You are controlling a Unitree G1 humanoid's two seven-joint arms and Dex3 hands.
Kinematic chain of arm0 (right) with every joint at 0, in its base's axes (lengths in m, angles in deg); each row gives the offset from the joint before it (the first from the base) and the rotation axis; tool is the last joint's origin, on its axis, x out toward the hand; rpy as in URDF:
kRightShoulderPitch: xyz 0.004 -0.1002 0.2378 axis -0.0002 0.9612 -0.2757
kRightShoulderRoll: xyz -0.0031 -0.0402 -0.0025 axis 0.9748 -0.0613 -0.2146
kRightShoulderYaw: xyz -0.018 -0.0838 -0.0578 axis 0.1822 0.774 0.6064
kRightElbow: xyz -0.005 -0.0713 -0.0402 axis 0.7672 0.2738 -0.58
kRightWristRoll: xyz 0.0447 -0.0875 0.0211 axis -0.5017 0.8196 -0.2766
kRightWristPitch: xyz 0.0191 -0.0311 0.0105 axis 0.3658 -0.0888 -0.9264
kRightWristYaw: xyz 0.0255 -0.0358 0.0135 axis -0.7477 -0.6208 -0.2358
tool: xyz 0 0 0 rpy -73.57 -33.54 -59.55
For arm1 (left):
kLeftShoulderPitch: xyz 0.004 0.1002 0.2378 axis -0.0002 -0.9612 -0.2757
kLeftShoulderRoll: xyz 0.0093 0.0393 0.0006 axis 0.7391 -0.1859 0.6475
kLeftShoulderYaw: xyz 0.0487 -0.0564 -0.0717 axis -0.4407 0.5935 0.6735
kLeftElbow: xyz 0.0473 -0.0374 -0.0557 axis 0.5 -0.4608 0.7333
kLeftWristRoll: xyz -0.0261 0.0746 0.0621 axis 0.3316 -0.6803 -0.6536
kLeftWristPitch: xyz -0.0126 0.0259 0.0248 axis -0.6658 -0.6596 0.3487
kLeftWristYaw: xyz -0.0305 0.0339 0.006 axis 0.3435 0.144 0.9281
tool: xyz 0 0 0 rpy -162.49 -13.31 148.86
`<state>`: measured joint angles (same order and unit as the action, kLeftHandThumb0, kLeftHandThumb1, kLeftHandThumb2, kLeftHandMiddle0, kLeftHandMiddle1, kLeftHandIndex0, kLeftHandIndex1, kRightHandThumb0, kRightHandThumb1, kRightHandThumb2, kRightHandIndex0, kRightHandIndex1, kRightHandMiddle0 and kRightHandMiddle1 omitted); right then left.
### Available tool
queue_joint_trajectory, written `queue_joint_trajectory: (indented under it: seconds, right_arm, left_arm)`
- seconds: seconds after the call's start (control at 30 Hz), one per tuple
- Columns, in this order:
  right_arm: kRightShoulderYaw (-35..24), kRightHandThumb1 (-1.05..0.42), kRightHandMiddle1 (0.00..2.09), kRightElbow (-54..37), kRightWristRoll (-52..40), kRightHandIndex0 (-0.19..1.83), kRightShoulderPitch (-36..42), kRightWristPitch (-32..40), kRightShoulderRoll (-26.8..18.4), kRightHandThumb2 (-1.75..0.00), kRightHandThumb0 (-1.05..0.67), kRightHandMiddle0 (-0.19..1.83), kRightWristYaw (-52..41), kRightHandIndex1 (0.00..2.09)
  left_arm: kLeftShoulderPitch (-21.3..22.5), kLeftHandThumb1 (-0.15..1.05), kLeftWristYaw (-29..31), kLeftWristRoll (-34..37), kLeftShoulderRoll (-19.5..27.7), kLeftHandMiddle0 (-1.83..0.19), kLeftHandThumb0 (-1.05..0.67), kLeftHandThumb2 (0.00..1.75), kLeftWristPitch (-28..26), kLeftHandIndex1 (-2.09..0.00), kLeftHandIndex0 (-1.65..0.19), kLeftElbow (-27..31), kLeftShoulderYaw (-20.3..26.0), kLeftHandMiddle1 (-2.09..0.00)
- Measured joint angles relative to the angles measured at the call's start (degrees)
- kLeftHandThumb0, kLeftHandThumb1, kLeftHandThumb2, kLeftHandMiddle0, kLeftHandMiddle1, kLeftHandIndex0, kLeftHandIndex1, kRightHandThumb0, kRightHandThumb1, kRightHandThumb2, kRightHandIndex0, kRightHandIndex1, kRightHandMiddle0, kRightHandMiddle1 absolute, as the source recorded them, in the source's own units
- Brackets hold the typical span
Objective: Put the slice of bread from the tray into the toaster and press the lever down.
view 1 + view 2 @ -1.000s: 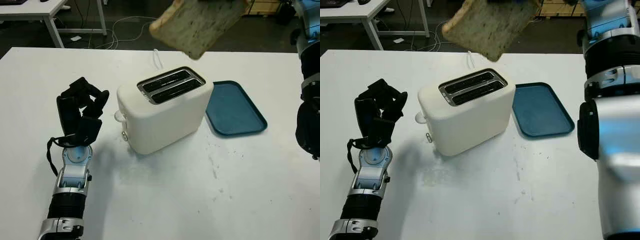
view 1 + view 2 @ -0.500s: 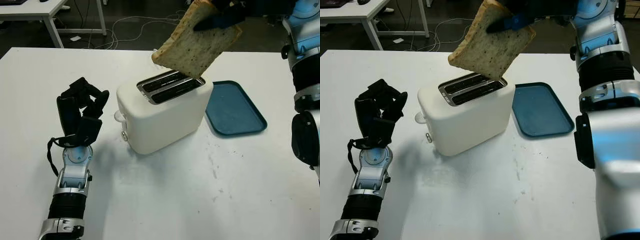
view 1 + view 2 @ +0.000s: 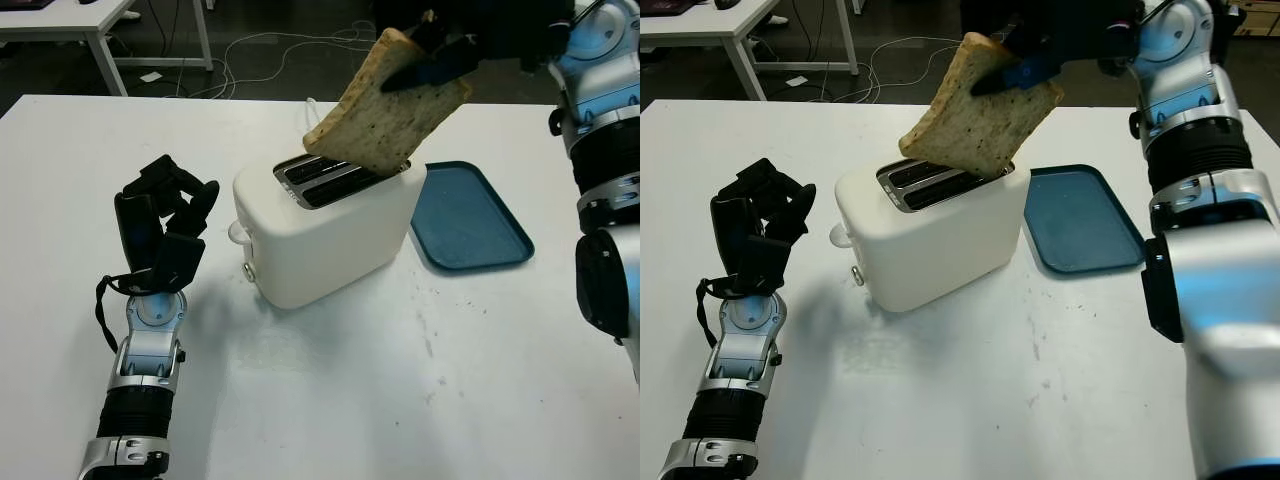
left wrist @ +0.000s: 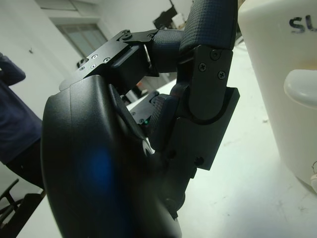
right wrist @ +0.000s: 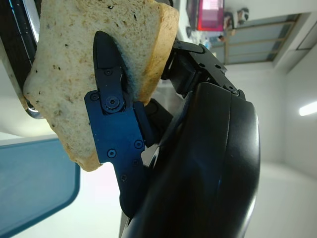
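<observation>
The white table (image 3: 330, 400) carries everything. In its middle stands the white two-slot toaster (image 3: 325, 225), turned at an angle, with its lever knob (image 3: 238, 232) on the end that faces the left hand. Just beside the toaster, on the right, lies the blue tray (image 3: 470, 215) — nothing is on it. The left hand (image 3: 160, 230) is held above the table near the lever end of the toaster, its fingers curled and holding nothing. The right hand (image 3: 1040, 40) is above the toaster, fingers closed on the slice of bread (image 3: 385, 105). The slice is tilted — its lower corner is at the far slot of the toaster, and most of it is above the slot.
</observation>
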<state>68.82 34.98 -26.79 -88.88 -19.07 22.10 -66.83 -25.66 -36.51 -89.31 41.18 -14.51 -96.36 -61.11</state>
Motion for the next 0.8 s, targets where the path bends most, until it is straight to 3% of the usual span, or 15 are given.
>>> queue_joint_trajectory:
  seconds: [0.3,0.8]
  right_arm:
    - [1.55,-0.92,1.75,-0.57,1.46,1.08,0.01,-0.07,-0.01,-0.40,-0.49,0.84,-0.91,1.75]
    - [6.24,-0.92,1.75,-9.50,4.55,1.10,0.02,1.54,0.34,-0.37,-0.44,0.87,-4.10,1.75]
  left_arm:
    - [0.00,0.92,-0.02,-0.18,0.00,-1.15,-0.98,0.19,-0.05,-1.47,-0.94,0.00,0.00,-1.65]
    - [-0.14,0.92,0.01,-0.03,-0.06,-1.14,-0.96,0.18,-0.09,-1.47,-0.94,0.48,0.00,-1.65]
